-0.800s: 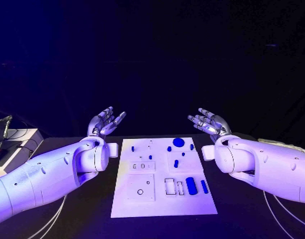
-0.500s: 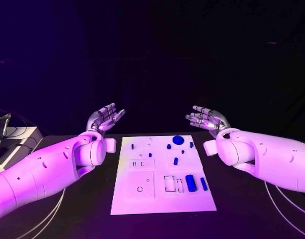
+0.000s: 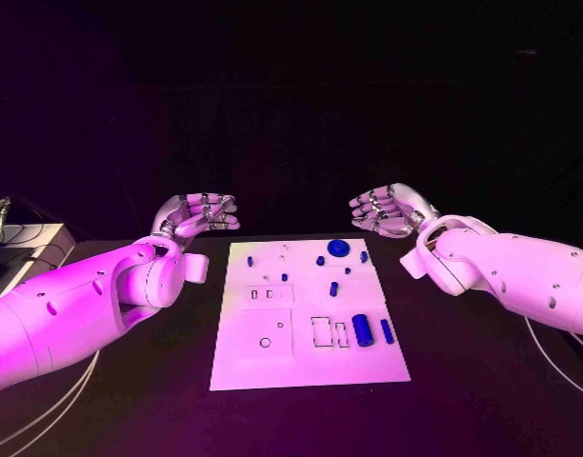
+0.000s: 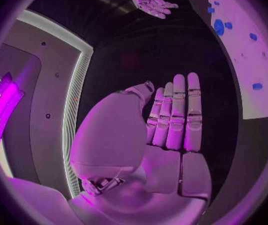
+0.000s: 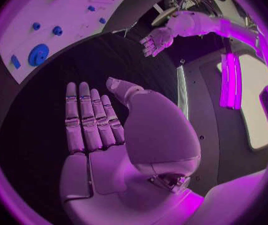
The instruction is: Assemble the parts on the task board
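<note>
Fingers (image 3: 211, 203) of the silver left hand (image 3: 195, 214) and silver right hand (image 3: 385, 210) now tipped forward and down, partly curled, holding nothing; earlier raised upright. Hovering off the far corners of the white task board (image 3: 309, 367) mid-counter. Small blue parts (image 3: 362, 329) untouched there; assembly apparently not started.
</note>
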